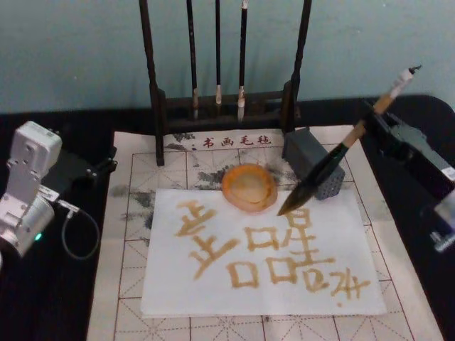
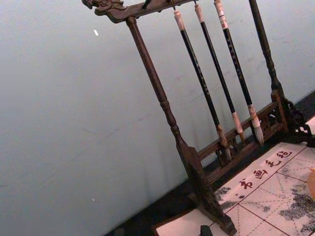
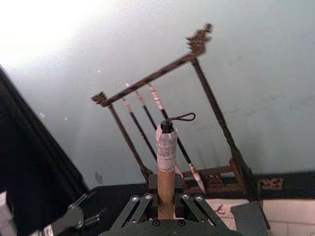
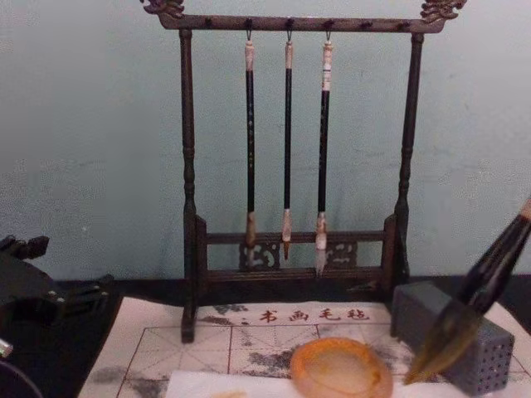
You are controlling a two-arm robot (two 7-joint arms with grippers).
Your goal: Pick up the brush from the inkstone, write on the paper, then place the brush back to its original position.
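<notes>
right gripper point(image 1: 371, 121) clamped on the pale upper handle of the brush point(image 1: 333, 160); brush slants down to the left from the gripper, passing in front of the grey block point(image 1: 302, 150); bristle tip just beside the right rim of the inkstone point(image 1: 249, 187), at the far edge of the paper point(image 1: 170, 288); whether the tip touches the paper can't be told; left gripper point(image 1: 91, 169) parked off the mat's left edge
</notes>
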